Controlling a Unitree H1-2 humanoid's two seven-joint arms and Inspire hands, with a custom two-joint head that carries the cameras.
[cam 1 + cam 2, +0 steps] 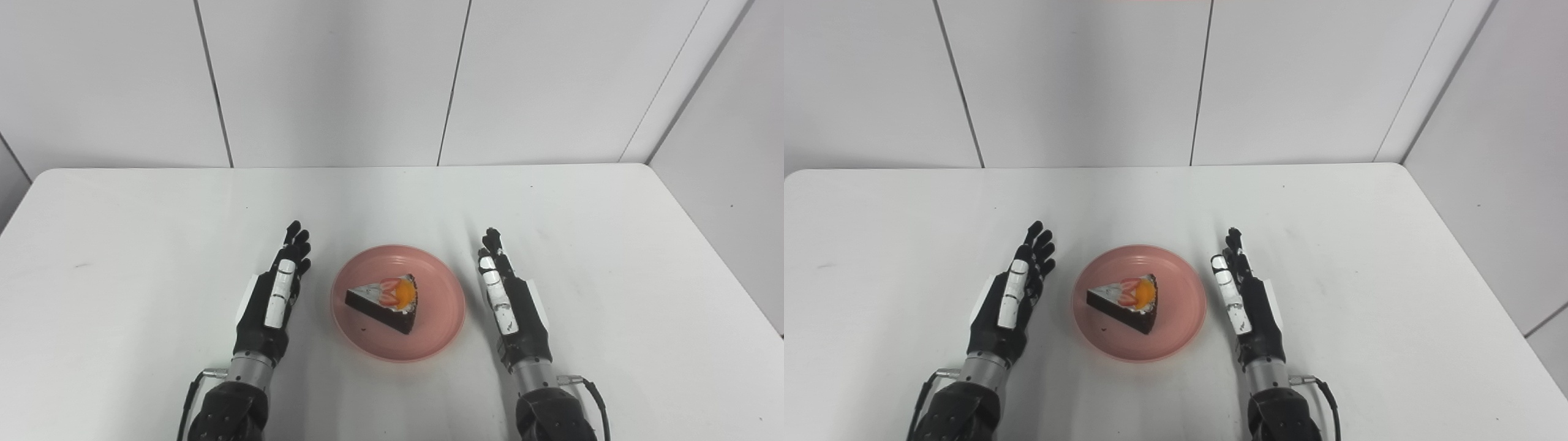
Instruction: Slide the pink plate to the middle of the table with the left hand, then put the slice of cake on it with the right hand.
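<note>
I count one pink plate [398, 343] mid-table [122, 245], one cake slice [384, 301] on it. My left hand [274, 300] and right hand [511, 300] flank it, released, fingers straight. No writing readable.

1. A plain indoor test space, most like a robotics lab.
2. A bare white table [153, 233] stands against white wall panels [331, 79] split by dark seams.
3. No household furnishings appear, only even, flat lighting.
</note>
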